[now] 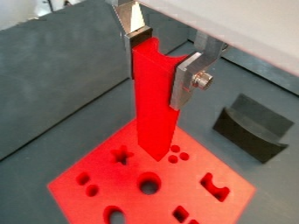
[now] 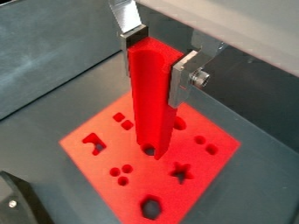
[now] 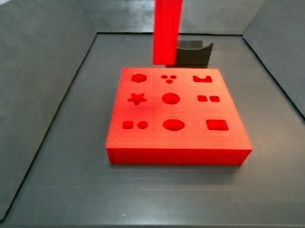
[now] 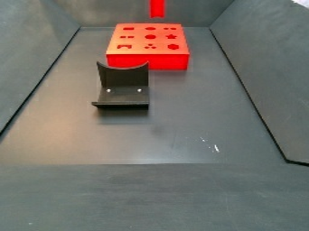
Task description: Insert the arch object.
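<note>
My gripper (image 1: 162, 63) is shut on the arch object (image 1: 155, 114), a long bright-red bar that hangs upright between the silver fingers (image 1: 187, 79). Both wrist views show this grip; the other one has the gripper (image 2: 158, 66) and the bar (image 2: 152, 105). The bar's lower end is over the red board (image 1: 117, 188) with shaped holes, close to a group of small round holes. I cannot tell whether it touches the board. In both side views only the bar shows (image 3: 168, 31) (image 4: 157, 7), above the board's far part (image 3: 179, 153) (image 4: 147, 61). The gripper is out of those views.
The dark fixture with a curved notch (image 1: 251, 127) stands on the grey floor beside the board; it also shows in both side views (image 3: 194, 53) (image 4: 122, 86). Sloped grey walls ring the floor. A light panel (image 4: 295, 90) lies at one side.
</note>
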Controlling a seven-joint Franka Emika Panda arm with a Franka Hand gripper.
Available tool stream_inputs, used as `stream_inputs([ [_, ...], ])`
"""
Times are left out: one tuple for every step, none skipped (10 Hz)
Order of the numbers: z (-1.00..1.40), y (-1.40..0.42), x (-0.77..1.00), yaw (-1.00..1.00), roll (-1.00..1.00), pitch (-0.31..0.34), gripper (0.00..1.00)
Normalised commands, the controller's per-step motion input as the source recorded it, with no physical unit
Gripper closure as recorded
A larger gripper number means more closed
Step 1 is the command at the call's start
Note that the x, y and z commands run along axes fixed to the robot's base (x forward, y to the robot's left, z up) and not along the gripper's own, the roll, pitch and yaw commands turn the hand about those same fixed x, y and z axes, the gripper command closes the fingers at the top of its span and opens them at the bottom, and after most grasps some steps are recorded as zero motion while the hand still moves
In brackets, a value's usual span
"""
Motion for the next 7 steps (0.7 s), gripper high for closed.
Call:
stream_inputs([
  [-0.17, 0.23, 1.00, -0.06, 0.09, -0.016, 1.00],
  [-0.23, 0.21, 1.00, -0.01, 0.13, -0.013, 1.00],
  [-0.23, 0.23, 1.00, 0.00, 0.12, -0.014, 1.00],
  [-0.27, 0.25, 1.00, 0.00, 0.10, -0.023, 1.00],
  [-0.29, 0.28, 1.00, 0.00, 0.08, -0.041, 1.00],
  [-0.31, 0.29, 1.00, 0.00, 0.04, -0.059, 1.00],
  [-0.36, 0.27, 1.00, 0.00, 0.00, -0.086, 1.00],
])
